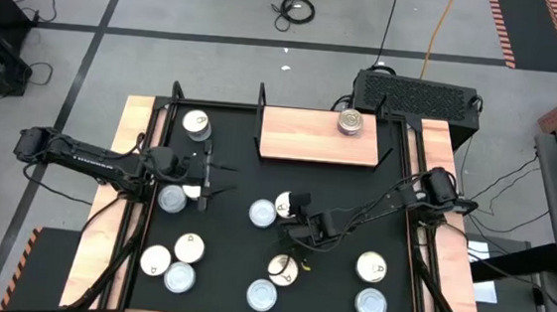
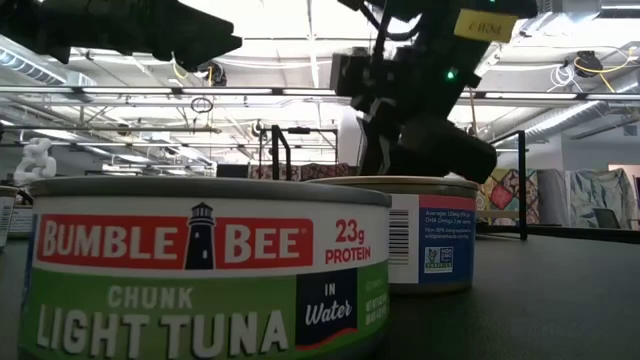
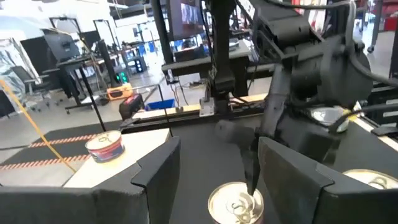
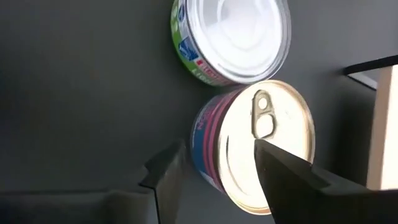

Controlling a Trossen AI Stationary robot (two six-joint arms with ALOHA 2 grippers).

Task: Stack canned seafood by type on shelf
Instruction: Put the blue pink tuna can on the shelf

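The right gripper [image 1: 289, 206] is hanging at frame centre, fingers spread wide above a cream-topped pull-tab tin [image 4: 261, 144], not yet pinching. A pale-topped tuna tin [image 4: 233, 34] is touching it. The left gripper [image 1: 207, 177] is waiting wide open, centre left. Farther back, one gold-topped tin [image 1: 350, 121] is sitting on the wooden shelf [image 1: 305, 138].

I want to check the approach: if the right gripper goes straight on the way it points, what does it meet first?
Most likely the round gold-topped tin with a pull tab: the open right gripper points down at it, one finger over its lid. The white-topped tin lies just beyond, touching.
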